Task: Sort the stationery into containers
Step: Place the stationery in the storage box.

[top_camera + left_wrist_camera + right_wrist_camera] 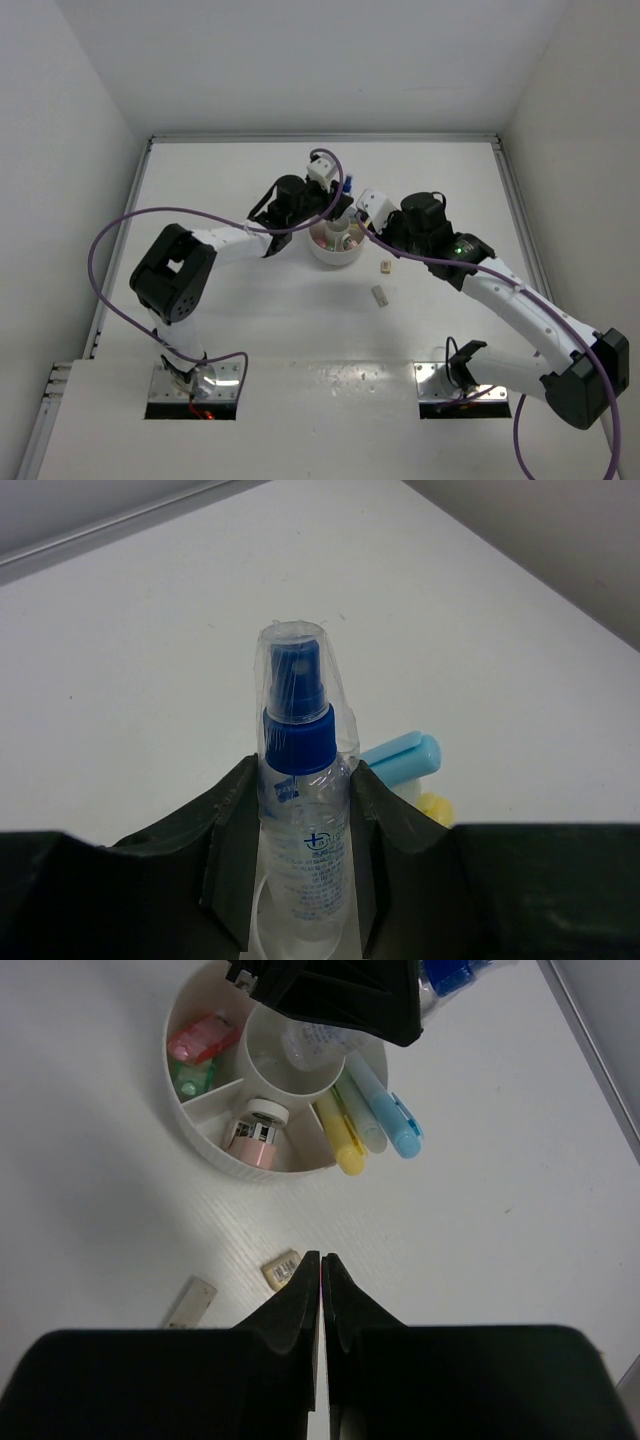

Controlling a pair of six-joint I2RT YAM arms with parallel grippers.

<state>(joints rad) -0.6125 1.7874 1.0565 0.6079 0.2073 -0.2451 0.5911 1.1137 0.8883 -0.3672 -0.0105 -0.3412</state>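
Left claw grips clear blue-capped spray bottle, blue label print unreadable, base in organiser centre well. Right claw shut, empty.

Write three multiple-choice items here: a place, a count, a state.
1. The yellow, green and light-blue markers sit in: A a wedge of the round white plastic organiser; B its central well; C the table.
2. Small tan blocks on the white table: A one; B two; C four.
3. The right gripper is: A shut, empty; B shut on a marker; C wide open.
Answers: A, they lean over its rim; B, both lie near the organiser; A, its jaws meet with nothing between.
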